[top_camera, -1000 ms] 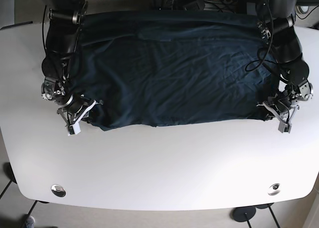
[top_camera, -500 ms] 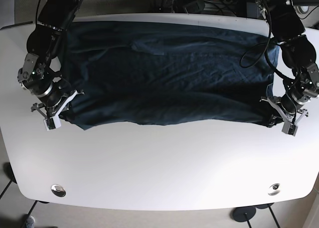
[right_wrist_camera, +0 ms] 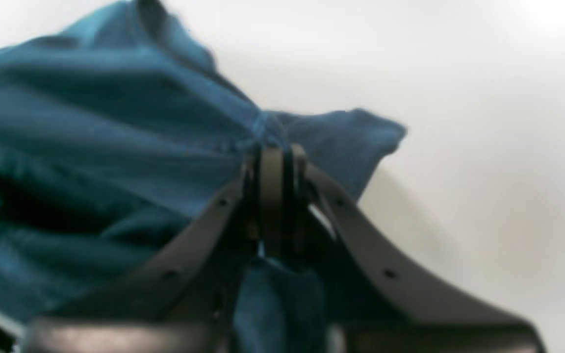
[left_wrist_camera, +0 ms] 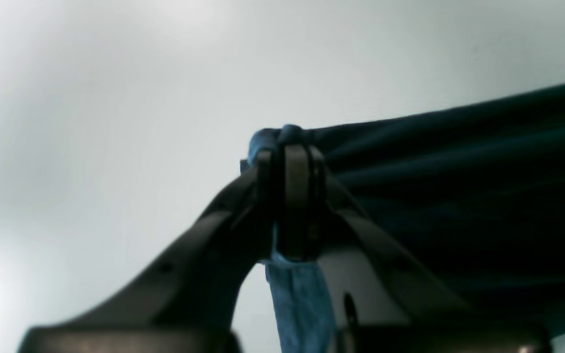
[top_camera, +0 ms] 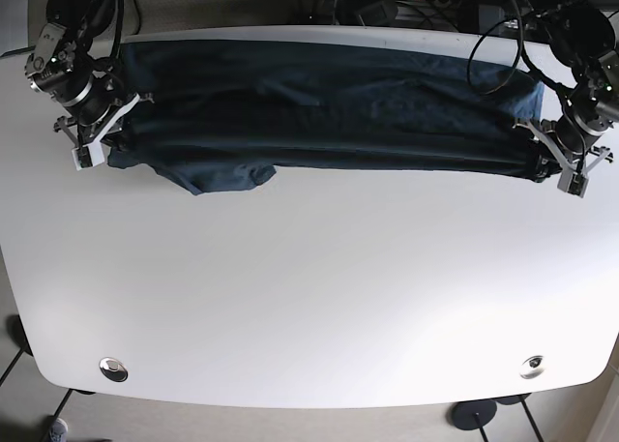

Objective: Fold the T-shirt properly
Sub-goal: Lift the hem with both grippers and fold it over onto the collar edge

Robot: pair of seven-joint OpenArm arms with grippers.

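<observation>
Jaws pressed together on both arms, each pinching fabric: the left gripper (left_wrist_camera: 290, 147) holds a bunched corner of the dark blue T-shirt (top_camera: 319, 113), a strip of cloth showing through below the pinch; the right gripper (right_wrist_camera: 272, 152) clamps another corner, cloth puckered into a knot at the tips with a loose flap spilling past them. In the base view the left gripper (top_camera: 564, 166) sits at the shirt's end on that view's right, the right gripper (top_camera: 94, 137) at the end on that view's left, well apart, the garment drawn taut between them. Shirt lies along the far edge of the white table (top_camera: 309, 297), gathered into a long narrow band, upper layer resting over lower; one pouch of cloth sags from the near edge close to the right gripper, likely a sleeve or slack hem. Step in hand reads as the first lengthwise fold, near edge carried over toward the far edge. Judged next: lower both corners evenly onto the far hem, keep tension equal so the crease runs straight, then let go. Risk: the hanging pouch gets trapped crooked under the fold unless smoothed. Edge alignment at the far side cannot be told from these views.
</observation>
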